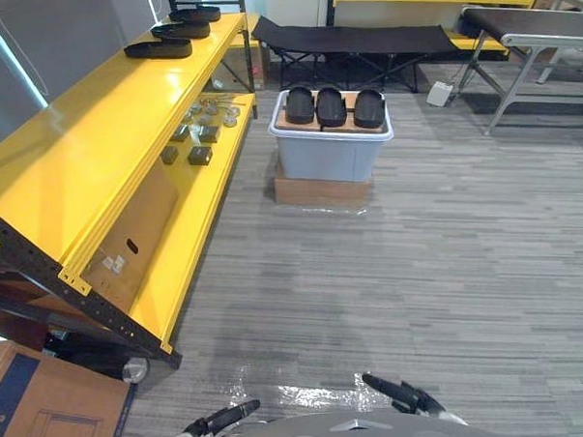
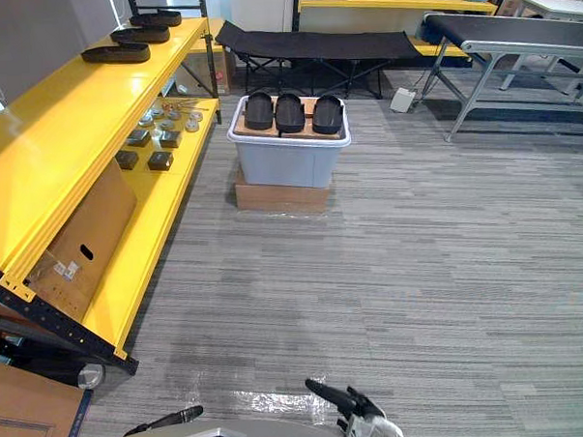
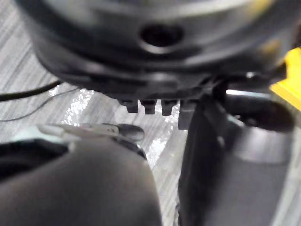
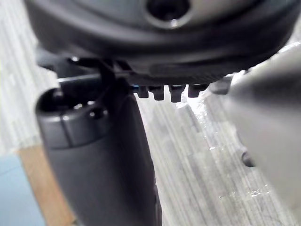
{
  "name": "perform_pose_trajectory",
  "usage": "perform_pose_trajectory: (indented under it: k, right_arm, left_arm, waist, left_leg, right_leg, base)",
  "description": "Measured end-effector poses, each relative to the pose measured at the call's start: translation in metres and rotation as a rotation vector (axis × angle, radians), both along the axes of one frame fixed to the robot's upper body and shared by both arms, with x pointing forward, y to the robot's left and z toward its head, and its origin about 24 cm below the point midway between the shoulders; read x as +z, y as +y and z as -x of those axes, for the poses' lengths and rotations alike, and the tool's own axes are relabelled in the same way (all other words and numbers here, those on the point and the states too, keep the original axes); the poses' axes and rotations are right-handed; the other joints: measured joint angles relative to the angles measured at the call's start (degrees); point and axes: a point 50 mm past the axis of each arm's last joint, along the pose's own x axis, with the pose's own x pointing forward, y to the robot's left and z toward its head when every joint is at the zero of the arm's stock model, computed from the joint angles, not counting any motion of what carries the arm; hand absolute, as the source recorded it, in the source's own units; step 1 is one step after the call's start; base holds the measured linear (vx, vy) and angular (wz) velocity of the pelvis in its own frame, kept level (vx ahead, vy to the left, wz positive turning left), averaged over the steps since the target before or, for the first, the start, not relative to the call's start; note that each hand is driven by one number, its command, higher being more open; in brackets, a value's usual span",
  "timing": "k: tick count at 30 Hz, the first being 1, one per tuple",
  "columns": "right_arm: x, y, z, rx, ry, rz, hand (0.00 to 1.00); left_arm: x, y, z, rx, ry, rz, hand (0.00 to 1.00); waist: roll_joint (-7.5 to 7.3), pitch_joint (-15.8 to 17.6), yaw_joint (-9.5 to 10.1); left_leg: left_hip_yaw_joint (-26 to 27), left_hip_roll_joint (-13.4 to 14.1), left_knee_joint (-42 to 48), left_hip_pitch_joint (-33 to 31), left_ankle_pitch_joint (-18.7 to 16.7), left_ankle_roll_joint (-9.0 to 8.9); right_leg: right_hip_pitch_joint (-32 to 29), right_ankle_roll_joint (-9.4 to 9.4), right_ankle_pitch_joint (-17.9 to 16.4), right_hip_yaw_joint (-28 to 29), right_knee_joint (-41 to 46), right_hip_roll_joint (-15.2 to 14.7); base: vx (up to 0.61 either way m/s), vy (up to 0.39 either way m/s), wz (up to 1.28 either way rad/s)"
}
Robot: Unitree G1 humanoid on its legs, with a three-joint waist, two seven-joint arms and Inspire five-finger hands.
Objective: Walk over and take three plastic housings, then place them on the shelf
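Note:
Three black plastic housings point(image 1: 330, 105) lie side by side on a cardboard sheet atop a grey bin point(image 1: 332, 157), a few steps ahead on the floor. Three more black housings point(image 1: 158, 48) rest in a row on the far end of the yellow shelf's top board point(image 1: 94, 121) on the left. My left hand point(image 1: 223, 418) hangs low at the bottom edge with relaxed fingers point(image 3: 146, 106) and holds nothing. My right hand point(image 1: 401, 393) hangs low on the other side, its fingers point(image 4: 171, 92) also straight and empty. Both hands are far from the bin.
The bin stands on a flat cardboard box point(image 1: 324, 190). The shelf's lower board carries small parts point(image 1: 201, 135) and a leaning cardboard box point(image 1: 133, 235). A black cot point(image 1: 351, 37) and a grey conveyor table point(image 1: 535, 29) stand beyond. Another carton point(image 1: 48, 413) sits at lower left.

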Motion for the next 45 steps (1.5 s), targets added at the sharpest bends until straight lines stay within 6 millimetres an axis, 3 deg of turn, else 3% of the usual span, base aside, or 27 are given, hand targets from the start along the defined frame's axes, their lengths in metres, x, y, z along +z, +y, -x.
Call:
perform_pose_trajectory:
  k: [1, 4, 14, 18, 23, 30, 33, 34, 36, 37, 38, 42, 43, 45]
  right_arm:
    - [0.004, 0.004, -0.015, 0.021, -0.053, -0.007, 1.0]
    - [0.009, 0.012, -0.03, 0.063, -0.108, -0.023, 1.0]
    - [0.009, 0.024, -0.033, 0.056, -0.128, -0.007, 1.0]
    - [0.012, 0.019, -0.037, 0.004, -0.162, 0.06, 1.0]
    - [0.01, 0.015, -0.025, -0.12, -0.159, 0.015, 1.0]
    - [0.006, 0.015, -0.01, -0.122, -0.142, -0.017, 1.0]
    - [0.01, 0.015, -0.017, -0.117, -0.177, -0.018, 1.0]
    - [0.011, 0.014, -0.019, -0.116, -0.186, -0.017, 1.0]
    - [0.015, 0.016, -0.028, -0.103, -0.217, -0.018, 1.0]
    - [0.016, 0.017, -0.031, -0.096, -0.238, -0.017, 1.0]
    - [0.019, 0.018, -0.034, -0.094, -0.26, -0.02, 1.0]
    - [0.02, 0.025, -0.034, -0.049, -0.277, -0.029, 1.0]
    - [0.021, 0.026, -0.033, -0.038, -0.285, -0.033, 1.0]
    - [0.02, 0.026, -0.031, -0.029, -0.283, -0.029, 1.0]
  left_arm:
    - [0.001, -0.005, -0.008, 0.005, -0.031, 0.023, 1.0]
    - [0.003, -0.013, -0.019, -0.006, -0.062, 0.053, 1.0]
    - [0.006, -0.014, -0.029, -0.013, -0.132, 0.043, 1.0]
    - [0.01, -0.02, -0.039, 0.085, -0.224, 0.032, 1.0]
    - [0.014, -0.024, -0.04, 0.101, -0.3, 0.022, 1.0]
    - [0.013, -0.023, -0.028, 0.126, -0.318, 0.027, 1.0]
    - [0.018, -0.021, -0.033, 0.118, -0.367, 0.029, 1.0]
    - [0.02, -0.022, -0.036, 0.115, -0.381, 0.032, 1.0]
    - [0.024, -0.024, -0.045, 0.109, -0.417, 0.04, 1.0]
    - [0.026, -0.021, -0.047, 0.107, -0.426, 0.032, 1.0]
    - [0.026, -0.018, -0.047, 0.105, -0.424, 0.018, 1.0]
    - [0.027, -0.018, -0.049, 0.052, -0.421, -0.004, 1.0]
    - [0.027, -0.018, -0.049, 0.052, -0.416, -0.004, 1.0]
    - [0.027, -0.018, -0.048, 0.053, -0.414, -0.005, 1.0]
  waist:
    - [0.11, 0.2, -0.08]
    - [-0.05, 0.3, -0.05]
    - [-0.67, 0.7, -1.07]
    - [-0.67, 0.7, -1.03]
    - [-0.55, 0.8, -1.05]
    - [-0.44, 0.9, -0.98]
    - [-1.22, 2.0, -0.63]
    - [-1.47, 2.2, -0.63]
    - [-1.55, 3.4, 0.55]
    - [-2.13, 4.4, 0.42]
    - [-2.04, 5.2, 0.25]
    - [-2.0, 5.7, 0.39]
    - [-2.02, 5.8, 0.49]
    - [-2.12, 5.9, 0.76]
  left_leg:
    - [0.0, 0.0, 0.0, -0.1, -0.1, -0.14]
    - [0.0, -0.2, 0.0, -0.2, -0.2, -0.23]
    - [0.1, -0.7, 0.0, -0.9, 0.0, 0.08]
    - [-0.1, -0.6, 0.0, -1.0, 0.0, -0.06]
    - [0.0, -0.5, 0.0, -0.9, 0.0, -0.16]
    - [1.0, -0.4, 0.0, -1.1, -0.7, -0.01]
    - [1.7, -1.1, 0.0, -1.9, -1.5, 1.1]
    - [1.6, -1.3, 0.0, -2.1, -1.7, 1.31]
    - [2.3, -1.7, 0.3, -1.9, -1.6, 2.01]
    - [2.1, -1.7, 0.3, -0.7, -1.3, 3.0]
    - [1.4, -1.2, 0.4, 0.4, -1.5, 3.13]
    - [0.4, 2.8, 6.8, 0.2, -6.4, 0.78]
    - [0.8, 3.7, 10.2, 0.0, -9.2, -0.77]
    - [1.0, 4.4, 13.2, -0.1, -12.1, -2.39]
  right_leg:
    - [-0.1, 0.24, 0.0, 0.0, -0.2, 0.0]
    - [0.1, 0.24, 0.1, -0.1, -1.2, 0.0]
    - [0.1, 0.14, 1.4, -0.6, -2.2, -0.1]
    - [0.2, 0.14, 1.4, -0.8, -2.1, -0.1]
    - [0.1, 0.1, 1.3, -0.8, -1.9, -0.1]
    - [-0.8, -0.25, 0.6, 0.3, -1.3, -0.1]
    - [-6.8, 0.13, -3.9, 1.6, 9.6, -3.1]
    - [-8.5, 0.18, -4.7, 1.7, 12.9, -4.1]
    - [-17.3, -0.46, -5.0, 1.6, 30.5, -8.4]
    - [-19.0, -0.45, -4.2, 1.5, 35.8, -9.7]
    - [-19.6, -1.5, -6.0, 1.2, 36.9, -10.2]
    - [-20.0, 0.24, -5.1, 0.7, 22.6, -7.7]
    - [-19.8, -0.11, -3.7, 0.2, 18.4, -7.8]
    - [-19.6, -0.44, -3.5, 0.2, 18.1, -7.7]
  base:
    - [-0.07, 0.021, 0.02]
    - [-0.06, 0.033, 0.01]
    - [0.03, 0.01, 0.01]
    - [-0.02, -0.003, 0.01]
    - [-0.05, -0.001, 0.0]
    - [-0.04, 0.017, -0.07]
    - [0.01, 0.063, -0.1]
    - [0.05, 0.09, -0.1]
    - [0.05, 0.072, -0.14]
    - [0.12, 0.057, 0.08]
    - [0.14, 0.023, 0.24]
    - [0.24, -0.015, 0.14]
    - [0.21, -0.083, -0.09]
    - [0.22, -0.136, -0.14]
